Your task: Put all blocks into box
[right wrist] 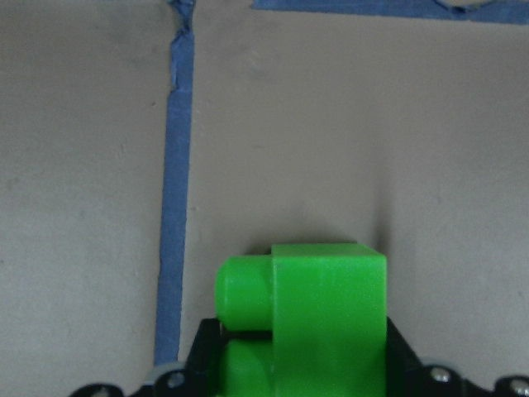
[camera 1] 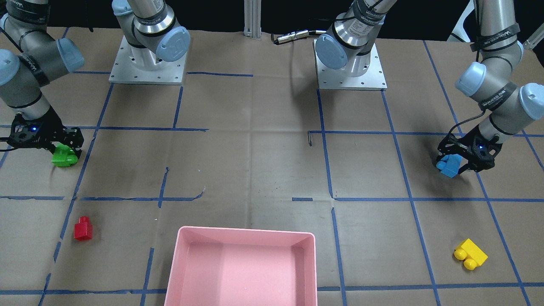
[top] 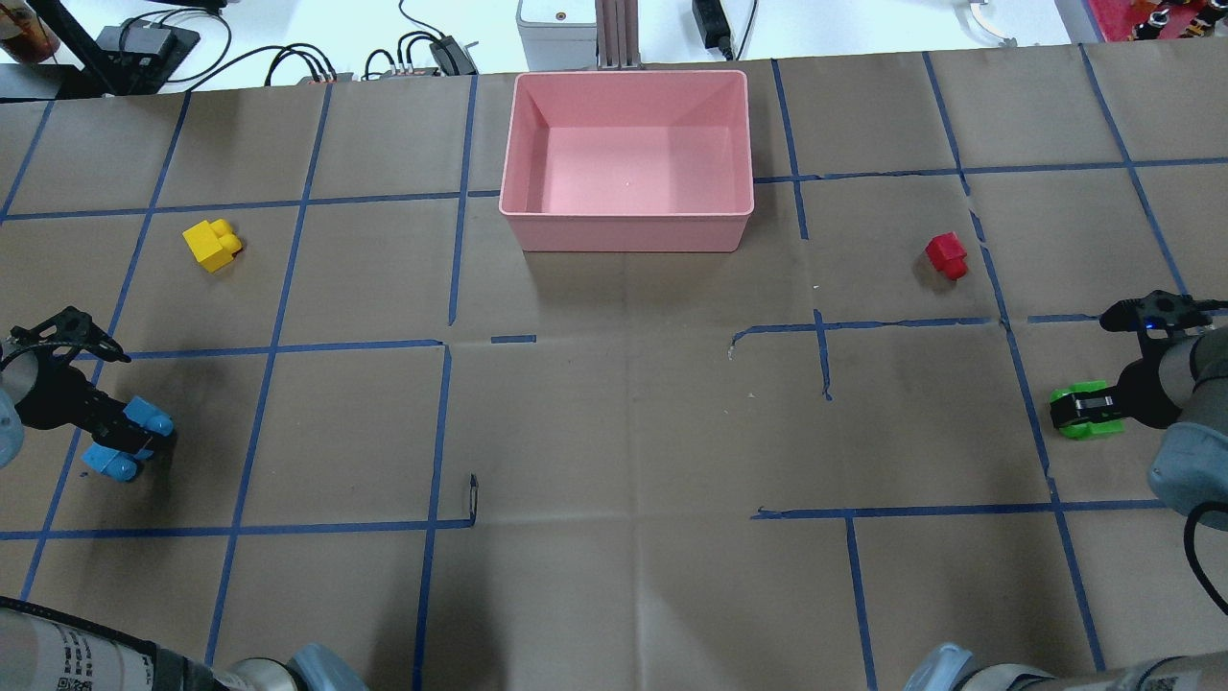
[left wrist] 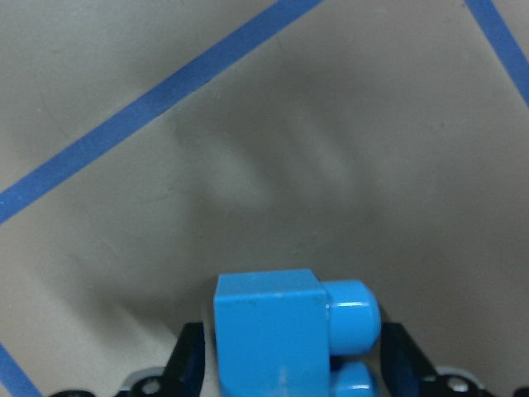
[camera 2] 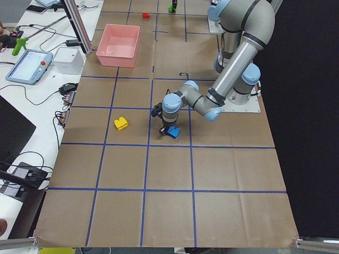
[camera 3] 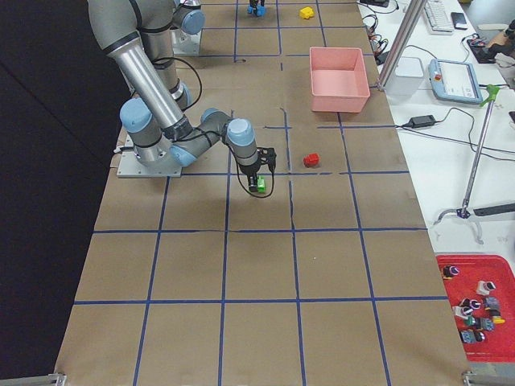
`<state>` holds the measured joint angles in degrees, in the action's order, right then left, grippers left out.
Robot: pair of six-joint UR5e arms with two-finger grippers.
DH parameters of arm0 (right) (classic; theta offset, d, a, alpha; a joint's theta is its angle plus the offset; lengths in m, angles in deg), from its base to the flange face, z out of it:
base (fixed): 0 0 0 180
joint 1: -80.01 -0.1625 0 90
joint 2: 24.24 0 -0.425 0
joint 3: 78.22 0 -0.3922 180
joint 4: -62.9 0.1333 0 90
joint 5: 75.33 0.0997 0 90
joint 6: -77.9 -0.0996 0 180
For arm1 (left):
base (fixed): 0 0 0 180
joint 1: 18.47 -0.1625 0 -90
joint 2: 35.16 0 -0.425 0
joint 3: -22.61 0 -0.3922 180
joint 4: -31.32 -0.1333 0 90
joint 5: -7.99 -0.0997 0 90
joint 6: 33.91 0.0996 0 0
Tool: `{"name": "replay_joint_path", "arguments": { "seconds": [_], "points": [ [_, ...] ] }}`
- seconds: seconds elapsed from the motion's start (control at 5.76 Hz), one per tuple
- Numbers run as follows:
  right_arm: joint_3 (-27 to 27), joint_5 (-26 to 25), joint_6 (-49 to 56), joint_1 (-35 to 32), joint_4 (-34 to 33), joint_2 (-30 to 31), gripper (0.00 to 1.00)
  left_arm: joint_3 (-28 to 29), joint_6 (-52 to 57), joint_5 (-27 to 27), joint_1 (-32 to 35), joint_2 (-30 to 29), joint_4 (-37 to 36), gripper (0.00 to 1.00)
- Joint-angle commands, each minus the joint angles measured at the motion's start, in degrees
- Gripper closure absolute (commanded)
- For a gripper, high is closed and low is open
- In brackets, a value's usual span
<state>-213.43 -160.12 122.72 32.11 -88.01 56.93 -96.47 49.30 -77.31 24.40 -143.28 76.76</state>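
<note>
My left gripper (top: 117, 437) is closing on the light-blue block (top: 149, 416), low over the table's left side; the left wrist view shows the block (left wrist: 273, 327) between the fingers. My right gripper (top: 1079, 411) is shut on the green block (top: 1091, 429) at the far right, seen close in the right wrist view (right wrist: 326, 314). The yellow block (top: 212, 245) lies on the left and the red block (top: 946, 255) on the right, both free. The pink box (top: 628, 230) stands at the far middle, with no block inside.
Blue tape lines grid the brown paper table cover. Both arm bases (camera 1: 146, 63) stand at the robot's edge. Cables and devices (top: 432, 53) lie beyond the box, off the far edge of the table.
</note>
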Motion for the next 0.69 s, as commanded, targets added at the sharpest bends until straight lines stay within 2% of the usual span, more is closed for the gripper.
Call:
{"name": "replay_joint_path", "arguments": {
  "seconds": [0.0,0.17,0.35,0.52],
  "points": [
    [3.43,-0.20,0.00,-0.43,1.57,1.26,0.91,0.08,0.46,-0.21,-0.06,-0.08,0.09,0.43],
    [7.37,0.59,0.09,-1.05,3.84,4.23,0.94,0.25,0.46,-0.30,-0.06,-0.08,0.09,0.53],
    [11.85,8.25,0.09,-3.84,7.09,6.87,0.96,0.51,0.29,-0.30,-0.06,0.18,0.00,0.62],
    [16.85,13.64,0.26,-5.87,9.90,6.72,0.96,0.95,-0.58,-0.47,0.20,1.06,-0.09,0.70]
  ]
}}
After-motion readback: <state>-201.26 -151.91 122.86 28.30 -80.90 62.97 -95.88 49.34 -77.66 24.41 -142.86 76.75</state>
